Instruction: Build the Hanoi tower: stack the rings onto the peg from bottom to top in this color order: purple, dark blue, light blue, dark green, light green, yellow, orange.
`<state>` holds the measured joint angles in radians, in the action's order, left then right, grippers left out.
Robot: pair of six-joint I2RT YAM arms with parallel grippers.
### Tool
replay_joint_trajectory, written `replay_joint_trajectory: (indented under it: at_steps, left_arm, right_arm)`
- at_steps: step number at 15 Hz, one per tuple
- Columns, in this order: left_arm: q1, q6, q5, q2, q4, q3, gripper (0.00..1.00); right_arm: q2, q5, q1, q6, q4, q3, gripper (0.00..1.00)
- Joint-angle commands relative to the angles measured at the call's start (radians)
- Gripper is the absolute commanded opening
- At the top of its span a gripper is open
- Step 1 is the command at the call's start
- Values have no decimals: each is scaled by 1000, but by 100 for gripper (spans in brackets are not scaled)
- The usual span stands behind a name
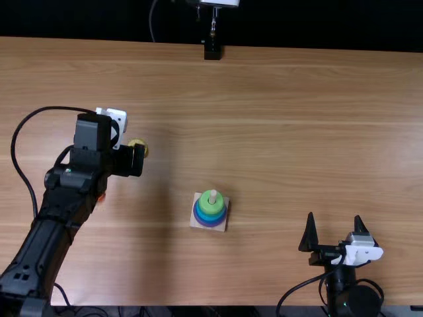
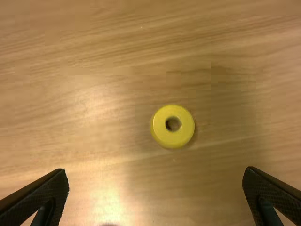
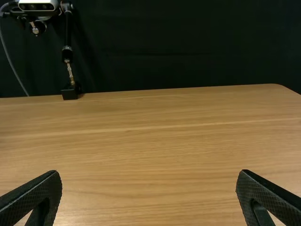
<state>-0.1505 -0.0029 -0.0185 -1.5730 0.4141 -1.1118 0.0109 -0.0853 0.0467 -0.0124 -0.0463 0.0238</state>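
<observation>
Top view: left arm (image 1: 49,231) runs from lower left corner up and right, wrist (image 1: 92,142) left of center, left gripper (image 1: 137,160) at its right side. Fingers (image 2: 40,195) spread wide, one at each lower corner of left wrist view. Right arm (image 1: 355,300) short in frame, lower right; right gripper (image 1: 334,216) points up-frame, fingers (image 3: 35,200) wide apart.

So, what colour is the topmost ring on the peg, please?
The topmost ring is light green; the top view shows it best.
</observation>
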Motion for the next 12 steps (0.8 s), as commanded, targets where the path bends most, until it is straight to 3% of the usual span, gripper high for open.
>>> replay_joint_trajectory:
  at_steps: [1, 3, 6, 7, 12]
  left_arm:
    - [0, 12, 13, -56, 9, -60, 100]
    - [0, 27, 22, -140, 107, -149, 100]
    - [-8, 178, 11, -232, 206, -258, 100]
    - [-11, 204, 13, -268, 232, -289, 100]
    - [-43, 211, 15, -390, 260, -378, 100]
  right_arm:
    - [-11, 6, -10, 1, 3, -9, 100]
    - [-11, 8, -10, 1, 3, -9, 100]
    - [-11, 6, -10, 1, 3, -9, 100]
    - [-11, 6, -10, 1, 3, -9, 100]
    - [-11, 6, -10, 1, 3, -9, 100]
